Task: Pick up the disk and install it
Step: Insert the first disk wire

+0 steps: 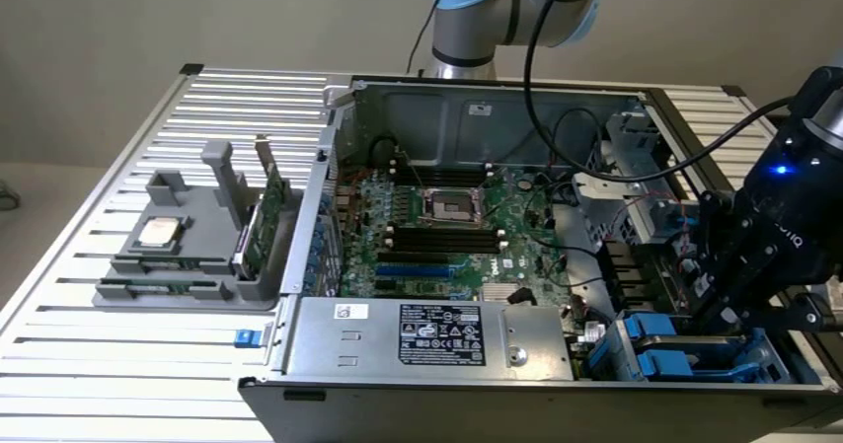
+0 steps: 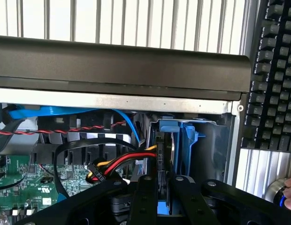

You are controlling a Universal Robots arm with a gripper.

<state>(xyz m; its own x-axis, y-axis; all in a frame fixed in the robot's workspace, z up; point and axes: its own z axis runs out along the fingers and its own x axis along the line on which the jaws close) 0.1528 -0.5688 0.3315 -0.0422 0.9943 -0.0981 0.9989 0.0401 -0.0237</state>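
Observation:
In the wrist view the disk [image 2: 160, 146] stands on edge, a thin dark slab with its blue carrier bracket [image 2: 187, 139] beside it, partway down in the drive bay at the case's corner. My gripper [image 2: 162, 182] sits right over it, its two black fingers [image 2: 144, 197] closed against the disk's two faces, with a patch of blue showing between them. In the exterior view the gripper [image 1: 722, 317] hangs over the drive bay [image 1: 665, 354] at the front of the case on the exterior view's right, and its body covers most of the disk.
The open computer case [image 1: 475, 108] holds the motherboard [image 1: 448, 236] and a power supply [image 1: 435, 334]. Red, yellow and black cables [image 2: 118, 164] run close beside the bay. A grey holder [image 1: 172, 265] with a CPU chip [image 1: 161, 231] and a green card [image 1: 270, 224] stands on the exterior view's left. A keyboard [image 2: 272, 70] lies outside the case.

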